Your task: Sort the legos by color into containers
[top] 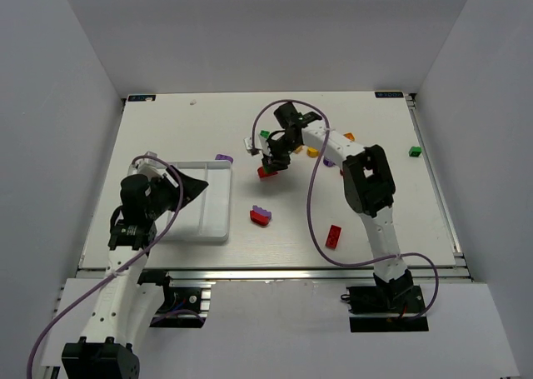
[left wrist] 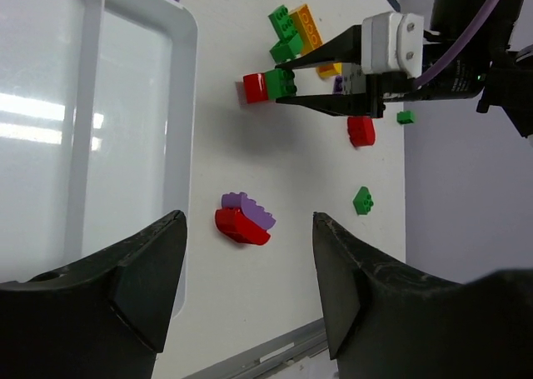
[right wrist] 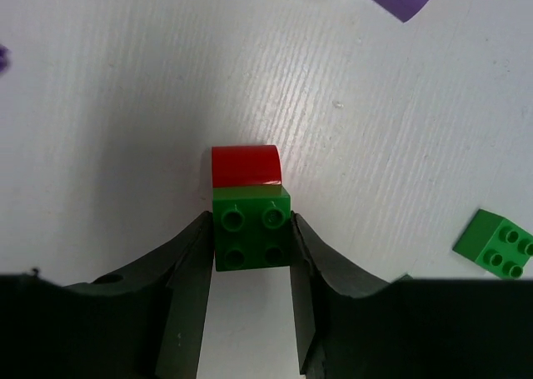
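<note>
The green brick [right wrist: 252,239] is being held just above the bench [right wrist: 100,104], near its middle, well apart from the tray [top: 223,222]. A red brick [right wrist: 246,166] is touching its far side, and I cannot tell if the two are snapped together. The right pincer [right wrist: 252,219] is pinching the green brick, with one finger pressing on each side. So the step going on looks like picking up one green brick. The left pincer [left wrist: 250,226] is hanging open by the tray's edge, holding nothing. Other bricks are lying around on the bench, and I am seeing none in the part of the tray that shows. Next, I think, the right pincer is needing a firm squeeze, a further straight lift, and a trip left to one tray slot. The red brick may be coming along too, so that is worth watching.
</note>
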Controlling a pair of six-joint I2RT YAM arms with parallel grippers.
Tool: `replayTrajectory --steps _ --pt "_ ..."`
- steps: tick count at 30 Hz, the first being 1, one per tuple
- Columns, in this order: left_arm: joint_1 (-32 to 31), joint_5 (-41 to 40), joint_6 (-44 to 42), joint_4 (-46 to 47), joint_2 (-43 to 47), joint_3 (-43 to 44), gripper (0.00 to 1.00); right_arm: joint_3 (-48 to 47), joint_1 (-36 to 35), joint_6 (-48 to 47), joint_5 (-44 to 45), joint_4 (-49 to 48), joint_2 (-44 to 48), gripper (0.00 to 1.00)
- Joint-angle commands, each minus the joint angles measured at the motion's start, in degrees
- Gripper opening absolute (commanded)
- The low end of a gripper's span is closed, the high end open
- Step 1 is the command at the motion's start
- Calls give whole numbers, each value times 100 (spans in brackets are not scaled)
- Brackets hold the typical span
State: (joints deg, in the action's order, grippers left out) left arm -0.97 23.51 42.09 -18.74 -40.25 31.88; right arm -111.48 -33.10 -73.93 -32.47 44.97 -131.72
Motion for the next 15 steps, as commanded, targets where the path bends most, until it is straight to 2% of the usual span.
replayTrajectory --steps 1,4,6,10,11,12,15 --pt "-8 382 159 651 131 -111 71 56 14 1010 -558 -85 961 4" --pt "-8 751 326 1633 324 -331 78 485 32 2204 -1094 -391 1620 0" --pt "-8 901 335 1830 473 -375 81 1065 49 2933 -1428 -742 1990 0" --pt "-17 1112 335 2312 580 -349 83 2137 41 5180 -1780 -1997 3087 0" --pt "-26 1147 388 2418 606 -375 84 2348 41 5500 -1894 -2192 3256 0" --pt "-26 1226 432 2506 623 -445 86 2724 41 5851 -1895 -2421 3432 0" --pt "-70 1288 651 2805 764 -629 92 3088 41 7118 -1833 -3072 3916 0"
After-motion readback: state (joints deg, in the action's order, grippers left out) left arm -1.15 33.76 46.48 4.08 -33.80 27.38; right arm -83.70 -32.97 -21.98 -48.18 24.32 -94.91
